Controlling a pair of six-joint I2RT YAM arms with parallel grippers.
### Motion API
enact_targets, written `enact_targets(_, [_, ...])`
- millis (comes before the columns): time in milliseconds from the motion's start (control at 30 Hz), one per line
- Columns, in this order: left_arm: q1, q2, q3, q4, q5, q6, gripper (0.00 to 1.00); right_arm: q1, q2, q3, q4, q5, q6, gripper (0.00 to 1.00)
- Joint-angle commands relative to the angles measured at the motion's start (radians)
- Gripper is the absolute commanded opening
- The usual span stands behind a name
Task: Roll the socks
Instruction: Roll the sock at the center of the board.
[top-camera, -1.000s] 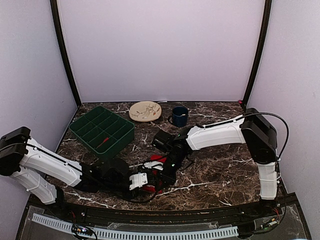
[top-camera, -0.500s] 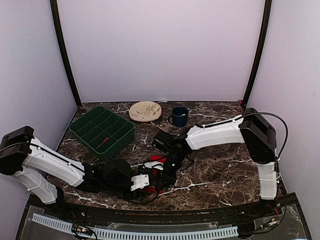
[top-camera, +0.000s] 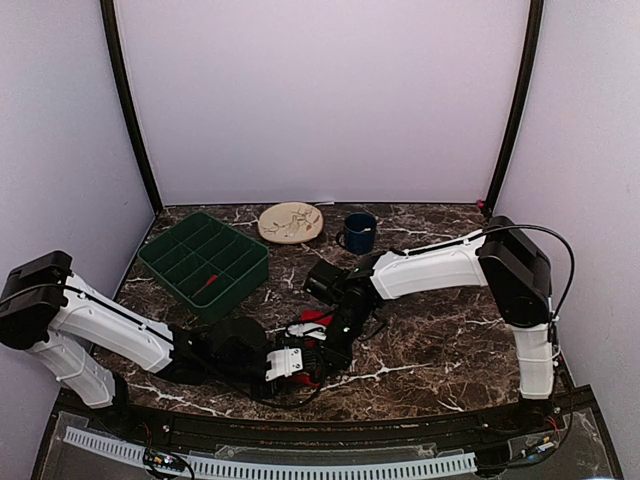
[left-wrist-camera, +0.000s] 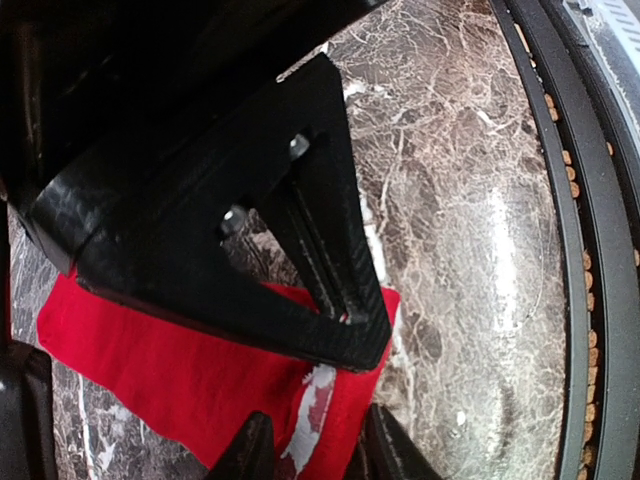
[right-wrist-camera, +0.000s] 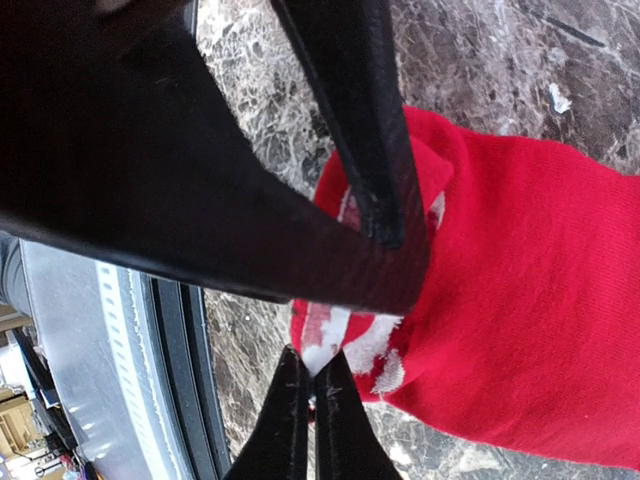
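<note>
Left gripper (left-wrist-camera: 365, 345) still closing on the red socks, right gripper (right-wrist-camera: 395, 255) pinched onto them; green tray (top-camera: 240, 286), plate (top-camera: 290, 222), mug (top-camera: 359, 232) well behind.

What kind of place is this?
Likely a robot test booth: two white robot arms bolted at a dark marble-patterned table, plain lilac walls all round, small red fabric socks to practise on.

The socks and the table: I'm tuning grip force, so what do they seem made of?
The socks look like soft knit fabric, matte red, with a fine weave showing. The table looks like polished marble or a marble-look laminate: white veins, glossy glare.
</note>
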Motion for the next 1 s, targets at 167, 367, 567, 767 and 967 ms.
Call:
enact_targets(167, [-0.004,0.021,0.035,-0.062,0.008,-0.022,0.23,0.005,0.019,0.025,-0.024,-0.018,-0.019,0.0])
enact_targets(367, [-0.002,0.016,0.028,-0.071,0.001,-0.032,0.12,0.003,0.02,0.029,-0.027,-0.014,-0.017,0.0])
enact_targets(567, [-0.003,0.008,0.025,-0.09,0.01,-0.044,0.1,0.0,0.024,0.033,-0.03,-0.003,-0.015,0.0])
enact_targets(767, [-0.002,0.016,0.042,-0.125,0.04,-0.055,0.02,-0.001,0.032,0.039,-0.031,0.007,-0.008,0.01])
enact_targets(967, [0.011,0.015,0.046,-0.141,0.077,-0.077,0.0,-0.008,0.028,0.021,-0.01,0.003,0.006,0.13])
